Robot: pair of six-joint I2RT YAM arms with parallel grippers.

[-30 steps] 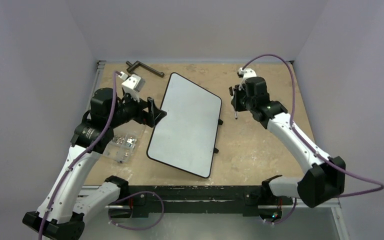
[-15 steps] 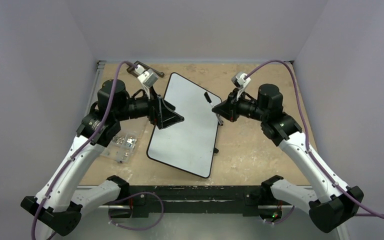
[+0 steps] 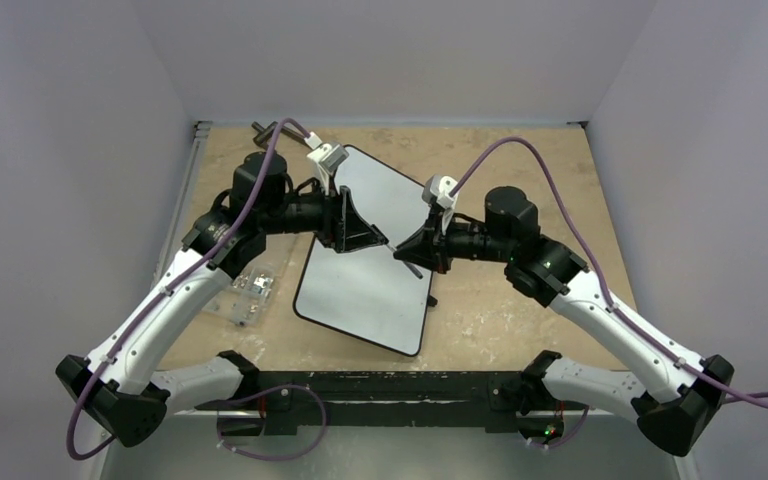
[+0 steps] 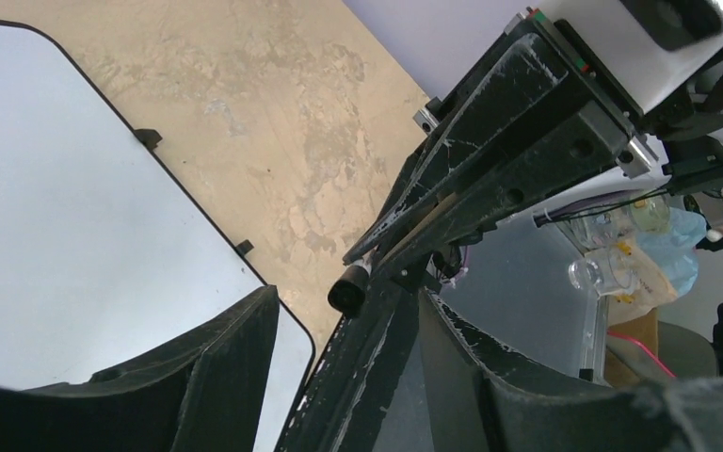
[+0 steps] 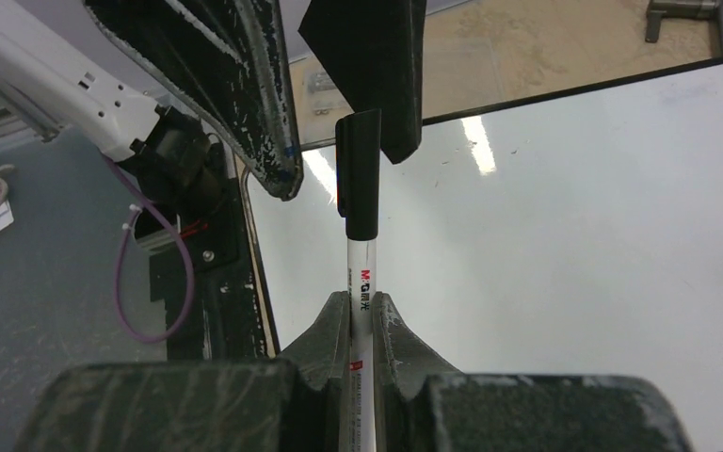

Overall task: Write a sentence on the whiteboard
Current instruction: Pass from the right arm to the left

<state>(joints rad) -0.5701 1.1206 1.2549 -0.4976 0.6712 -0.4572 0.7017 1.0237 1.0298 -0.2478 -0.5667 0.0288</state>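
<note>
The whiteboard (image 3: 360, 290) lies flat and askew in the middle of the tabletop (image 3: 520, 160). Above it, my right end effector (image 5: 359, 313) is clamped on a marker (image 5: 358, 282). Its black cap (image 5: 359, 179) points into my left end effector (image 3: 370, 240), whose fingers (image 5: 264, 94) stand apart on either side of the cap, not yet closed on it.

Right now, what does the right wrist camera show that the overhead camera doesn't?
Only the right wrist view shows the print on the marker pinched in the right tool, and its black cap between the left tool's open fingers. Only the overhead view shows the left arm and right arm whole, down to their bases. Both show the whiteboard, with no writing visible.
</note>
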